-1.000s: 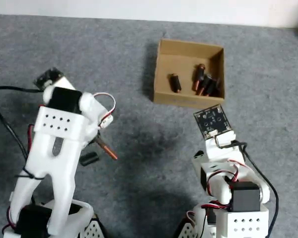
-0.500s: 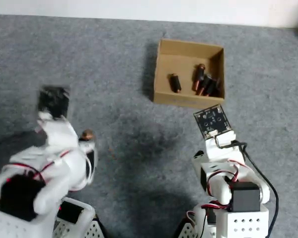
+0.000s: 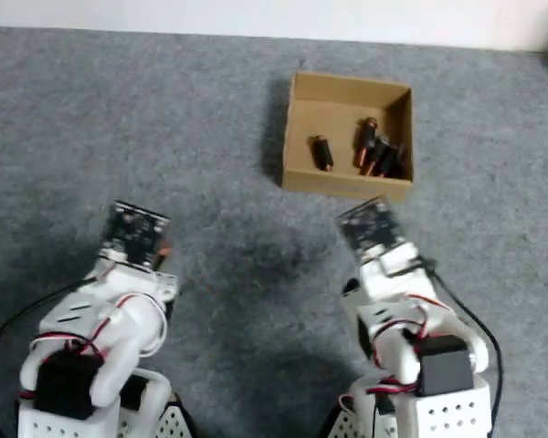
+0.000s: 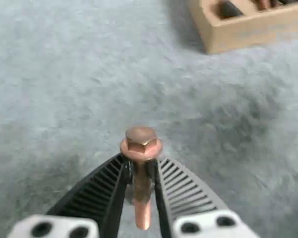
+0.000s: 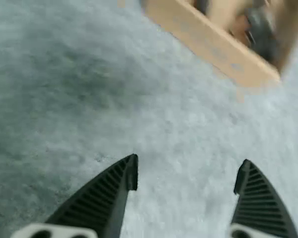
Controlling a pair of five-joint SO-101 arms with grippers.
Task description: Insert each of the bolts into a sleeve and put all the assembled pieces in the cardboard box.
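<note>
Grey carpet point(image 3: 228, 119) underlies left gripper point(image 4: 141, 162) fingers clenching a copper bolt point(image 4: 140, 144), right gripper point(image 5: 188, 162) fingers spread near cardboard box point(image 5: 208, 42)

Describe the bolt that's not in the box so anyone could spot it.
From the cardboard box, look to the left arm. Its claw grips a copper hex-head bolt by the shank. Unlike the pieces in the box, it has no dark sleeve.

The left arm point(image 3: 110, 315) is folded low, jaws clamped on a bolt point(image 4: 141, 148); right arm point(image 3: 397, 306) likewise low, jaws spread wide.
</note>
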